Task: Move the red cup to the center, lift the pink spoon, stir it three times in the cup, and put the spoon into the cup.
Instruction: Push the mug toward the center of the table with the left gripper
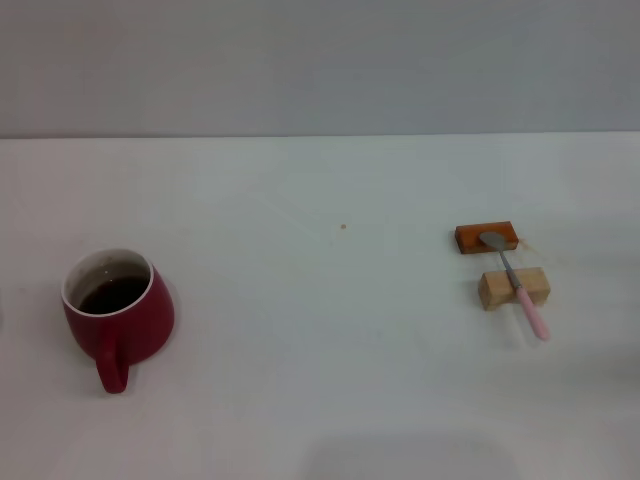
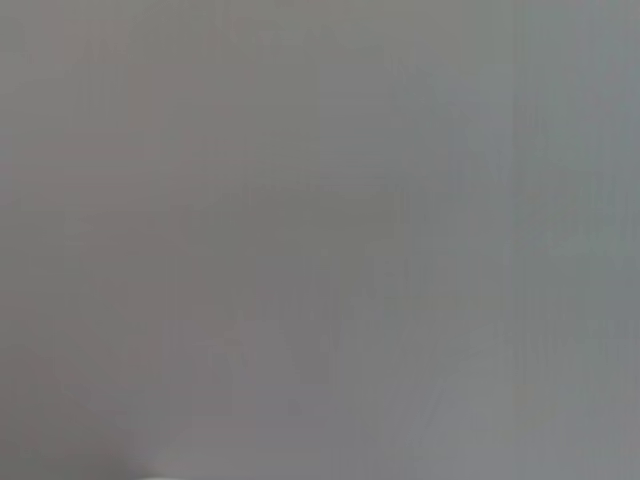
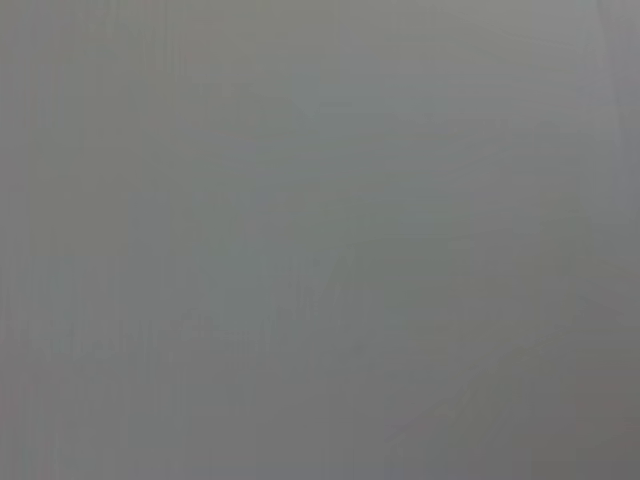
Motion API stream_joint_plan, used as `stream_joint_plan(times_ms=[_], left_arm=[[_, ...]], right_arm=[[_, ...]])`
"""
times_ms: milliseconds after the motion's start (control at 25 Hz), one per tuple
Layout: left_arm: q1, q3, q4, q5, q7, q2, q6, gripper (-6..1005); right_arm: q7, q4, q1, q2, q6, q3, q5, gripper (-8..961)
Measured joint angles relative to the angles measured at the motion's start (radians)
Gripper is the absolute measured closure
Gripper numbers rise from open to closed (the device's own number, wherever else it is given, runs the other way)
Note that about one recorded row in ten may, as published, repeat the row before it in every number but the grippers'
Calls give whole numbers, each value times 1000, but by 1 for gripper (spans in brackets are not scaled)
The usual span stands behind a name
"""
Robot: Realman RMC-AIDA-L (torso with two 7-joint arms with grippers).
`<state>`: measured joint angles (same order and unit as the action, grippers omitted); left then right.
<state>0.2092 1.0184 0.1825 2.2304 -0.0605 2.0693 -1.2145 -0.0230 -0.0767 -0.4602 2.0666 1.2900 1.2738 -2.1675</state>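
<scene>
- White, matte tabletop is seen across the head view, with a plain grey wall behind it.
- The red cup is placed upright near the table's left edge, well apart from everything else; glossy rounded dark-red ceramic, white rim and inside, dark liquid inside, loop handle turned toward the near edge.
- The pink spoon is found on the right side, laid as a bridge over two small blocks: silver bowl resting on the orange-brown block, neck and start of the handle lying across the tan block, pale pink handle end sticking out past it toward the near edge.
- Both blocks are rectangular; the orange-brown one is flatter and farther back, the tan one looks like bare wood and sits just in front of it.
- A tiny brownish speck is noted near the table's middle; nothing else lies between cup and spoon.
- No arm or gripper is seen in the head view.
- Only a flat featureless grey field is shown in the left wrist view and in the right wrist view; no fingers, cup or spoon are visible there, so neither gripper's state can be told.
</scene>
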Motion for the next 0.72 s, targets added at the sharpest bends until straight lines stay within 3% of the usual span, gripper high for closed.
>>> stream_joint_plan(times_ms=[400, 720], left_arm=[[14, 3, -7, -3, 6, -2, 5, 504], [24, -7, -15, 2, 43, -3, 58, 560]], right_arm=[[0, -4, -1, 0, -1, 2, 0, 267], [0, -6, -2, 2, -2, 3, 3, 266]])
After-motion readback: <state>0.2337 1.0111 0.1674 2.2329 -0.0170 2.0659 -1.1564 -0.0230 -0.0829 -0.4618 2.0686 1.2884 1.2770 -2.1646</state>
